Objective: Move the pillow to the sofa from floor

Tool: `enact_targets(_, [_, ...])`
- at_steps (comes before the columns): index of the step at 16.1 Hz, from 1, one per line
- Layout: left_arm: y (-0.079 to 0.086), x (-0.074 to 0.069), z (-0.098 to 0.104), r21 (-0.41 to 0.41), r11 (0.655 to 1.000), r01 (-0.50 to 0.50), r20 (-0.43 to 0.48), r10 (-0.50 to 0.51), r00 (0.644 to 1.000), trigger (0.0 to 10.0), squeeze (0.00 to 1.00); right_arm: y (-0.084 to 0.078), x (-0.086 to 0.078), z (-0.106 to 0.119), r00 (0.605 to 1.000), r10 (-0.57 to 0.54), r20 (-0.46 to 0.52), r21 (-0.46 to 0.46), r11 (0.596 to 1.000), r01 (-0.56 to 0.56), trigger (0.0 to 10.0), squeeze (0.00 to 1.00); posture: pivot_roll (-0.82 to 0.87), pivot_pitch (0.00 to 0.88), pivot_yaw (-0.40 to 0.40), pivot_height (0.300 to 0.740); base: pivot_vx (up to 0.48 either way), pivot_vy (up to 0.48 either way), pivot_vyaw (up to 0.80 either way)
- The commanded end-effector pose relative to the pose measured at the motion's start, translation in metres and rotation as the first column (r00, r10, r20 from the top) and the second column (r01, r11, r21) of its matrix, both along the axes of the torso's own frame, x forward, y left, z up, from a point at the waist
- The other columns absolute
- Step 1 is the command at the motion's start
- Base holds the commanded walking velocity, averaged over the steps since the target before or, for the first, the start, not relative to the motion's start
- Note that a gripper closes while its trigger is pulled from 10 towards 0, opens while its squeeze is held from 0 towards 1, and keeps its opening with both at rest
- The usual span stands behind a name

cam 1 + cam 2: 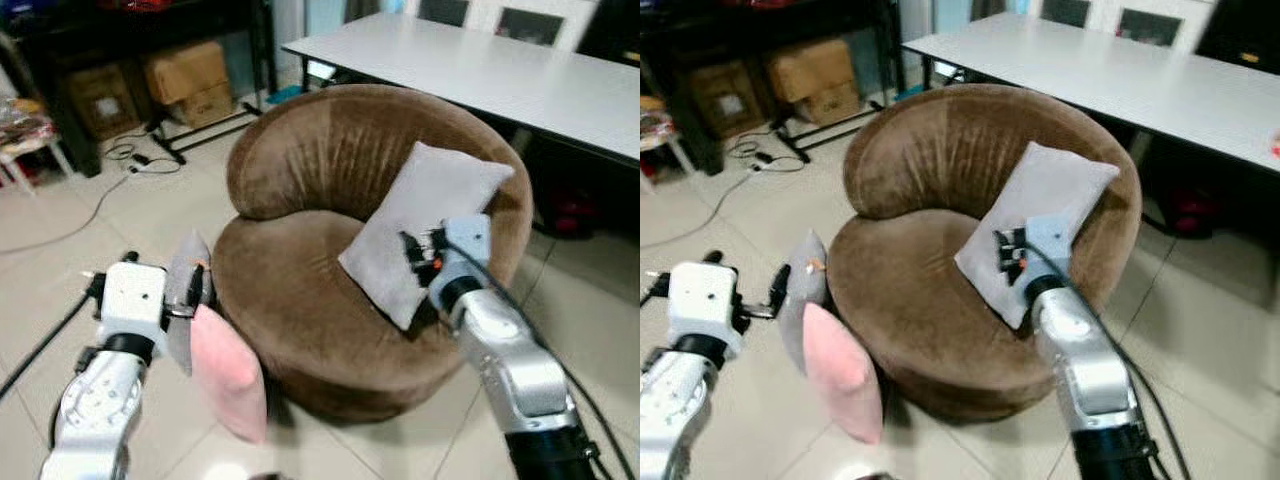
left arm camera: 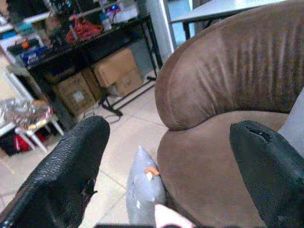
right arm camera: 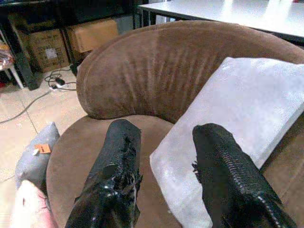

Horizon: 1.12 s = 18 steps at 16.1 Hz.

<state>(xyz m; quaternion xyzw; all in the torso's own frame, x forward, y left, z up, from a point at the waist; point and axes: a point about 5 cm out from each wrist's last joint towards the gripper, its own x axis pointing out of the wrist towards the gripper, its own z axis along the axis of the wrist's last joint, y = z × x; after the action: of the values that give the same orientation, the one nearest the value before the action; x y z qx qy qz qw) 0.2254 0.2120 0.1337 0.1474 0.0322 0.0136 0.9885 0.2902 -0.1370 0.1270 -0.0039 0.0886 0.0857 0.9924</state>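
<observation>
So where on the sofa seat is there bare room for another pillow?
The brown sofa seat is bare across its middle and left, between the backrest and the front edge. The right side is crowded: a grey pillow leans there, with the open right gripper at it. A pink pillow and another grey pillow stand on the floor.

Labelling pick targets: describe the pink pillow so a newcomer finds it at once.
Start at the round brown velvet armchair in the middle of the tiled floor. Two pillows lean against its base on the robot's left. The pink pillow is the nearer one, plain soft pink, while its neighbour, the grey pillow, carries a small orange tag.
</observation>
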Motion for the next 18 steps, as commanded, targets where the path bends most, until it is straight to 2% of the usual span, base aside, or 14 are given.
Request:
enact_targets(1, [0.0, 0.0, -0.001, -0.004, 1.0, 0.023, -0.013, -0.023, 1.0, 10.0, 0.0, -0.005, -0.003, 0.002, 1.0, -0.028, 0.004, -0.007, 1.0, 0.028, 10.0, 0.0, 0.02, 0.0, 0.087, 0.74, 0.0, 0.337, 0.0])
enact_targets(4, [0.003, 0.001, 0.0, 0.006, 0.999, 0.042, -0.025, -0.041, 0.999, 10.0, 0.0, -0.003, -0.009, -0.003, 0.999, -0.048, -0.012, 0.003, 0.999, 0.048, 10.0, 0.0, 0.01, 0.0, 0.106, 0.74, 0.0, 0.344, 0.0])
enact_targets(7, [0.009, 0.003, -0.004, -0.006, 1.0, 0.024, -0.031, -0.024, 0.999, 10.0, 0.0, -0.012, -0.015, 0.01, 0.998, -0.064, 0.004, -0.032, 0.997, 0.064, 10.0, 0.0, -0.05, 0.0, 0.087, 0.74, 0.0, 0.34, 0.0])
enact_targets(9, [0.013, 0.005, -0.008, -0.013, 1.0, 0.015, -0.032, -0.016, 0.999, 10.0, 0.0, -0.03, -0.022, 0.025, 0.995, -0.092, 0.023, -0.072, 0.993, 0.094, 10.0, 0.0, -0.13, 0.0, 0.061, 0.74, 0.0, 0.341, 0.0])
enact_targets(11, [0.012, 0.007, -0.01, -0.019, 1.0, 0.018, -0.025, -0.019, 1.0, 10.0, 0.0, -0.052, -0.034, 0.037, 0.992, -0.121, 0.017, -0.155, 0.98, 0.123, 10.0, 0.0, -0.2, 0.0, 0.005, 0.74, 0.0, 0.351, 0.0])
enact_targets(12, [0.013, 0.006, -0.009, -0.025, 1.0, 0.009, -0.017, -0.009, 1.0, 10.0, 0.0, -0.056, -0.037, 0.046, 0.991, -0.13, 0.015, -0.161, 0.978, 0.13, 10.0, 0.0, -0.21, 0.0, -0.017, 0.74, 0.0, 0.356, 0.0])
enact_targets(13, [0.014, 0.003, -0.01, -0.039, 0.999, -0.012, -0.016, 0.012, 1.0, 10.0, 0.0, -0.056, -0.038, 0.049, 0.992, -0.122, 0.007, -0.136, 0.983, 0.122, 10.0, 0.0, -0.18, 0.0, -0.024, 0.74, 0.0, 0.356, 0.0])
enact_targets(16, [0.009, -0.008, -0.016, -0.039, 0.999, -0.016, -0.035, 0.015, 0.999, 10.0, 0.0, -0.046, -0.028, 0.022, 0.993, -0.102, -0.066, -0.111, 0.989, 0.094, 10.0, 0.0, -0.1, 0.0, -0.02, 0.74, 0.0, 0.365, 0.0])
enact_targets(18, [0.005, -0.013, -0.016, -0.044, 0.998, -0.043, -0.028, 0.042, 0.999, 10.0, 0.0, -0.028, -0.02, -0.001, 0.996, -0.026, -0.083, -0.073, 0.997, 0.02, 10.0, 0.0, -0.03, 0.0, -0.041, 0.74, 0.0, 0.437, 0.0])
